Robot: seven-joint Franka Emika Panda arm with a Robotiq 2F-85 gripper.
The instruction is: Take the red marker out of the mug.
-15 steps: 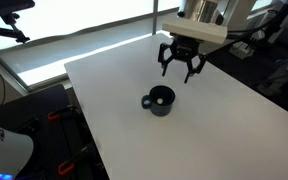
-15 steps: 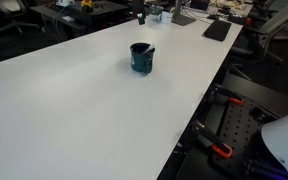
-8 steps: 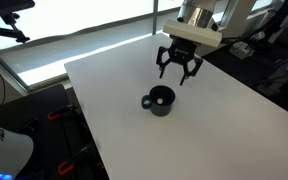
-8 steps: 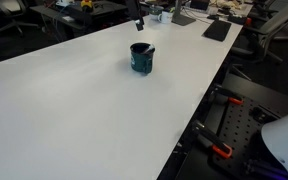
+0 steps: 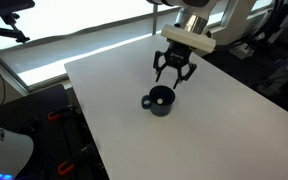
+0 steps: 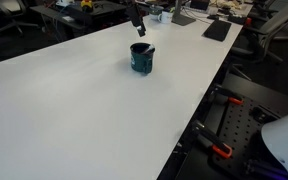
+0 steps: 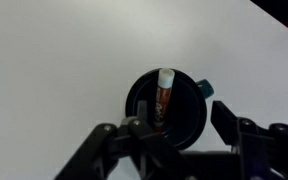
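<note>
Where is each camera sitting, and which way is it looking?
Exterior view: up high beside the white table, looking down at the small dark round mug; the wrist and open fingers show.
Exterior view: low over the long tabletop, facing the mug; only the fingers show.
Wrist view: on the arm, looking straight down into the mug at the slim red marker; both fingers show.
All share the mug.

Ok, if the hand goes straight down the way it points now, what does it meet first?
Most likely the top end of the red marker in the mug. In the wrist view the marker lies roughly between the fingers of the open hand. Depth is unclear, so a finger might touch the rim.
</note>
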